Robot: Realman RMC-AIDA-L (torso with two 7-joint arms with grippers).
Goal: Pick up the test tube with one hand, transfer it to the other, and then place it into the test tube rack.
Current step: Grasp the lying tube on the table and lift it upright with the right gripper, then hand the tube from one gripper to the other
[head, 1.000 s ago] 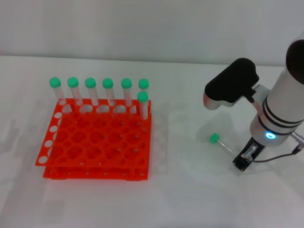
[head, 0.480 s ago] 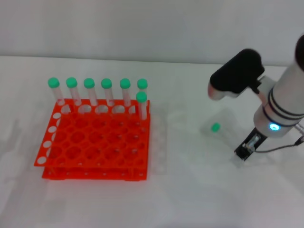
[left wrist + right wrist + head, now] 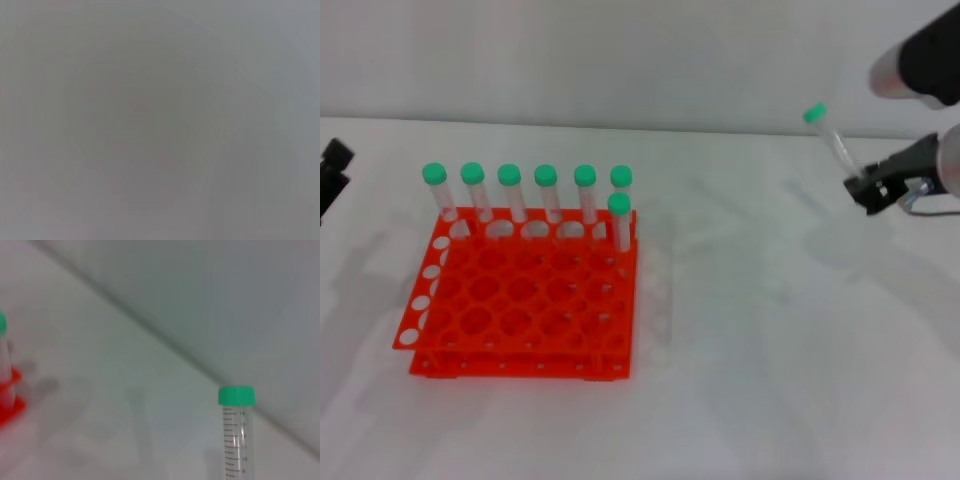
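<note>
Seven green-capped clear tubes upright in square orange-red plastic rack; right black pincer clamped on slim clear green-capped test tube, raised above white worktop; left pincer state unclear.

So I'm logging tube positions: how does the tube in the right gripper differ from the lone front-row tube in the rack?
The test tube is held in the air by the right gripper, gripped at its lower end; the front-row tube stands seated in a hole of the test tube rack. The held one leans with its cap toward the rack; the racked one stands nearly upright. Both are clear with green caps.
</note>
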